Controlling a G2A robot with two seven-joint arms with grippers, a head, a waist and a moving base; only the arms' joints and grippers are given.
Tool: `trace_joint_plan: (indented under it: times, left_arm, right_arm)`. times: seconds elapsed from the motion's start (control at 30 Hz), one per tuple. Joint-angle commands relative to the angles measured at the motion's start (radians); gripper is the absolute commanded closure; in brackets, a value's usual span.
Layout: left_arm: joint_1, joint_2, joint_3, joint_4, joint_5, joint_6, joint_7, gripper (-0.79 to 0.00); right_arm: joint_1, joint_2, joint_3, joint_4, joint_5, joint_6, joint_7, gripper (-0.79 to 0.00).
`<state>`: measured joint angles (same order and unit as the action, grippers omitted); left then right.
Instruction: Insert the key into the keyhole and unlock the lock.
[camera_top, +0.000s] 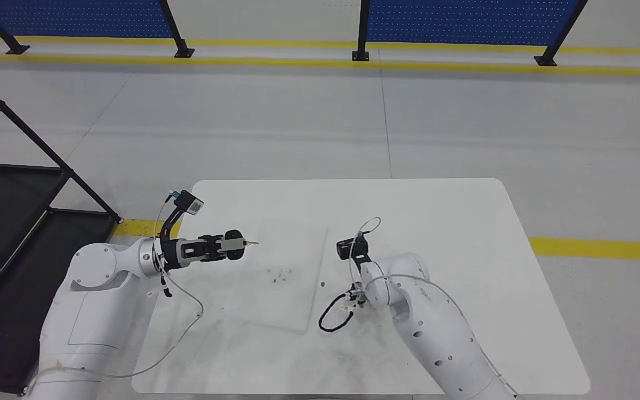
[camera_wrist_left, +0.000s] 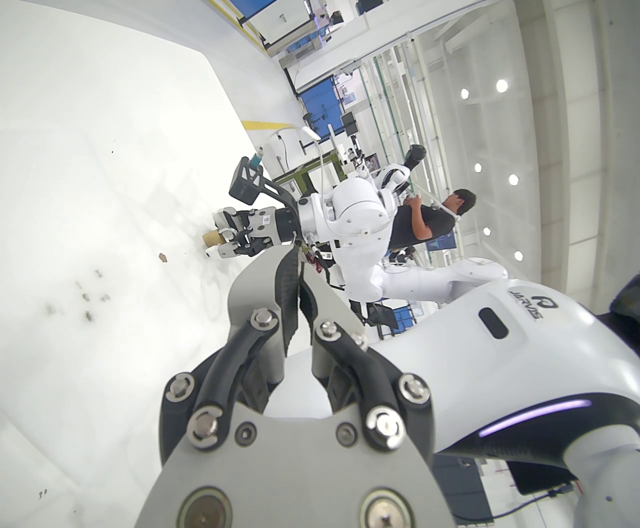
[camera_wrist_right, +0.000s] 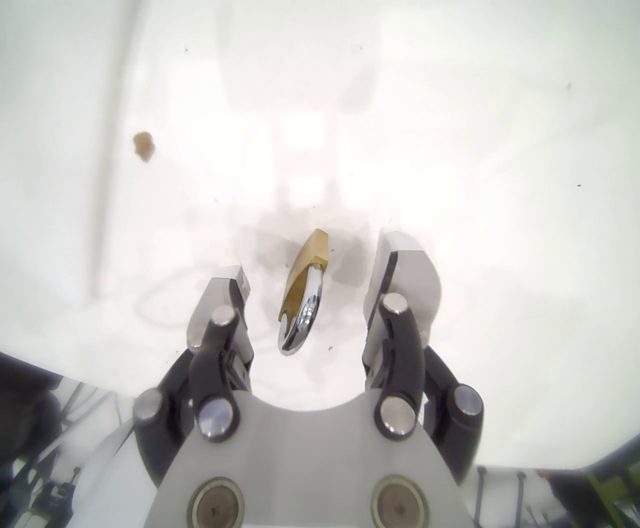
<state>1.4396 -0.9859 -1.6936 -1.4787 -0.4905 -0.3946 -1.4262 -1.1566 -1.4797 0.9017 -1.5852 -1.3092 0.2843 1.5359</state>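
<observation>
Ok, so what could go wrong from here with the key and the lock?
1. The right fingers stand open on either side of the lock, which rests ungripped on the table. Closing unevenly could push or tip it.
2. I cannot tell which way the keyhole faces, so the key may meet the lock at a bad angle.
3. Little of the key sticks out of the shut left fingers, so it might twist on contact.

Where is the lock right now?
In the right wrist view, the lock sits on the white table between the open fingers of the right gripper, touching neither.
</observation>
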Motion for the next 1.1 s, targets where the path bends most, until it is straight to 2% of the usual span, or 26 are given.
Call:
trace_joint_plan:
  times: [0.0,0.37,0.53,1.07]
  left_arm:
    - [0.0,0.0,0.0,0.0,0.0,0.0,0.0,0.0]
    - [0.0,0.0,0.0,0.0,0.0,0.0,0.0,0.0]
    - [0.0,0.0,0.0,0.0,0.0,0.0,0.0,0.0]
    - [0.0,0.0,0.0,0.0,0.0,0.0,0.0,0.0]
  right_arm:
    - [0.002,-0.003,-0.002,0.005,0.001,0.0,0.0,-0.357]
    - [0.014,-0.014,-0.004,0.047,0.002,0.0,0.0,-0.292]
    - [0.011,-0.015,-0.004,0.051,-0.006,0.0,0.0,-0.286]
    - [-0.036,-0.006,0.028,-0.01,-0.031,0.0,0.0,-0.234]
